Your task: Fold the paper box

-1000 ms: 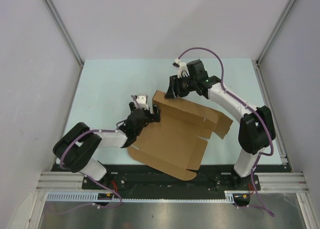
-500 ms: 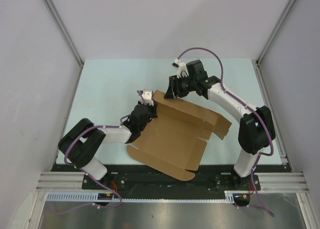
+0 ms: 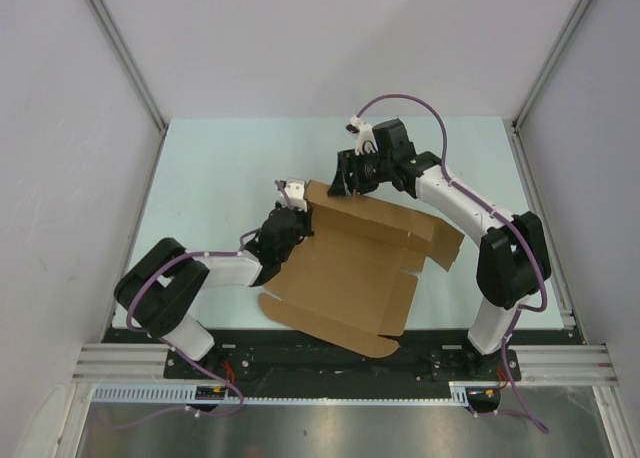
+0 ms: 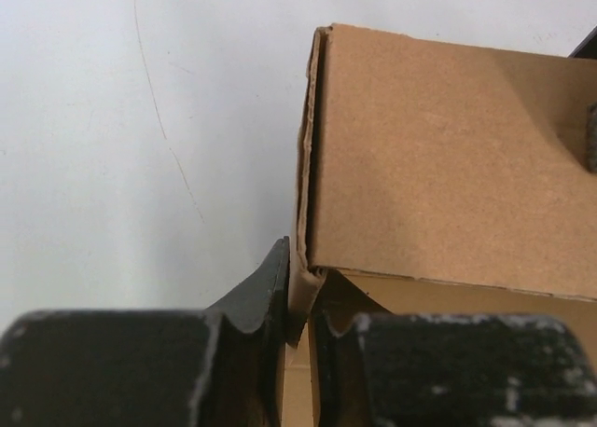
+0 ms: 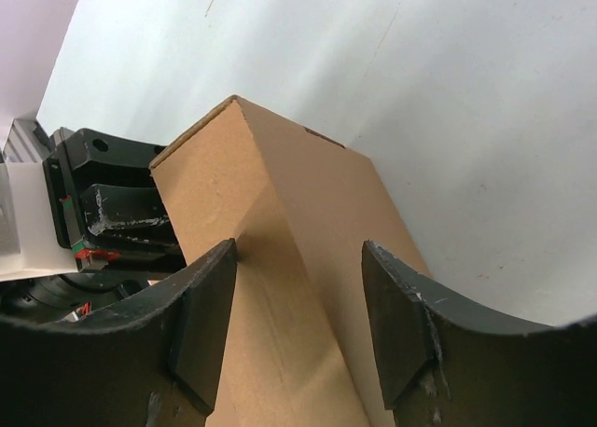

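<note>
- Pale green table (image 3: 220, 168), bare white walls around it — the paper box (image 3: 350, 278) is lying mid-table toward the near edge. Its broad panel is lying flat and its far wall is standing raised.
- The left gripper (image 3: 297, 210) is working at the box's far-left corner, its fingers pressed together on a thin cardboard edge there.
- The right gripper (image 3: 345, 183) is sitting astride the raised far wall just beside that same corner, jaws spread, one on each side.
- Judged step: the arms are forming the far-left corner, with the wall held up while a corner flap is tucked. Most of the folding looks undone, since the near panel and its rounded tabs are lying flat.
- The next move probably calls for turning the pinched flap inward along the wall without letting the wall drop or the sheet slide.
- Left wrist view: the left gripper (image 4: 297, 301) is pinching a frayed corner edge — too fine to see from above.
- Right wrist view: the right gripper (image 5: 298, 259) is showing the wall's ridge between its jaws; whether the pads are pressing, I cannot tell.
</note>
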Motion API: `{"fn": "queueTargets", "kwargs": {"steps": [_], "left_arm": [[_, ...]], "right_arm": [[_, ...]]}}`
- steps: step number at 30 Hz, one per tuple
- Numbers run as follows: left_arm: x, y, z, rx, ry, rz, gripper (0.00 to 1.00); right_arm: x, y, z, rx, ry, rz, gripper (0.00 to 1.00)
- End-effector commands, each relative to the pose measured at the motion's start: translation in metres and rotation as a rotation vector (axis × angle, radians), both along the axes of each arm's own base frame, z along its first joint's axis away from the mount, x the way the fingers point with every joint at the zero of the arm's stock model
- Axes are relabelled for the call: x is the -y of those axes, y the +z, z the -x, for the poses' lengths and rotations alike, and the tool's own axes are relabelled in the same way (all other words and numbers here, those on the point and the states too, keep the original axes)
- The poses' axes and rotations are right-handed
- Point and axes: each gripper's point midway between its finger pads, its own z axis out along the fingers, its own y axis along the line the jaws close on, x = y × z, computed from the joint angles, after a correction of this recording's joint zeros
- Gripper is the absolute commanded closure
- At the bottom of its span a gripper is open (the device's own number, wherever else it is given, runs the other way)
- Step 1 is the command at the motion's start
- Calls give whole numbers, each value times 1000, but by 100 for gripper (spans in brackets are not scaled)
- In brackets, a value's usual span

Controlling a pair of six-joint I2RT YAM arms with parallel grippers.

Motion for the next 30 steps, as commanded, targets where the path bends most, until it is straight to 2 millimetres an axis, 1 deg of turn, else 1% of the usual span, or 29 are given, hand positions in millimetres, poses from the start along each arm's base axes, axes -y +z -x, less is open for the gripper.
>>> {"fn": "queueTargets", "kwargs": {"steps": [1, 3, 5, 7, 9, 10, 11, 12, 14, 16, 17, 19, 20, 22, 23, 24, 25, 26, 28, 29, 30], "left_arm": [[-14, 22, -7, 33, 78, -2, 87], [-18, 24, -7, 37, 91, -10, 86], [-21, 24, -6, 39, 98, -23, 86], [-24, 24, -7, 41, 109, -32, 85], [-25, 23, -7, 39, 112, -35, 75], [-22, 24, -6, 38, 99, -30, 69], [-21, 22, -6, 36, 93, -29, 54], [-20, 23, -6, 37, 91, -23, 48], [-17, 20, -6, 31, 80, -10, 41], [-14, 19, -7, 31, 79, 12, 41], [-11, 15, -7, 21, 70, 15, 41], [-7, 14, -10, 16, 64, 27, 47], [-5, 10, -10, 9, 60, 26, 59], [-4, 11, -12, 12, 61, 33, 79], [-3, 12, -12, 12, 56, 32, 94], [-3, 11, -12, 10, 53, 22, 98], [-4, 11, -12, 7, 55, 15, 100], [-3, 14, -14, 10, 55, 11, 100], [-8, 12, -12, -14, 62, -24, 100], [-8, 17, -14, -16, 68, -27, 100], [-12, 12, -11, -50, 72, -48, 100]], "right_arm": [[15, 26, -13, 67, -88, 19, 38], [20, 28, -14, 70, -99, 20, 38], [21, 26, -13, 67, -90, 29, 38], [25, 15, -10, 41, -81, 56, 40], [26, 6, -7, 13, -71, 62, 41], [24, 4, -5, 5, -67, 59, 41], [23, 4, -4, 6, -64, 58, 42], [22, 1, -4, 4, -60, 59, 42], [20, 0, -2, 1, -53, 59, 42], [20, -2, -2, -3, -51, 59, 42], [19, -2, -2, -1, -47, 58, 43], [18, -3, -2, 0, -44, 57, 43], [18, -3, -1, -3, -43, 58, 43], [19, -5, -2, -5, -43, 62, 43], [19, -3, -1, -3, -42, 63, 43], [21, -3, -2, 1, -47, 64, 43], [21, -2, -2, 3, -49, 65, 43], [22, 2, -4, 16, -53, 59, 43], [25, 10, -8, 35, -79, 54, 43], [25, 15, -10, 51, -91, 49, 43], [28, 24, -11, 75, -110, 46, 43]]}}
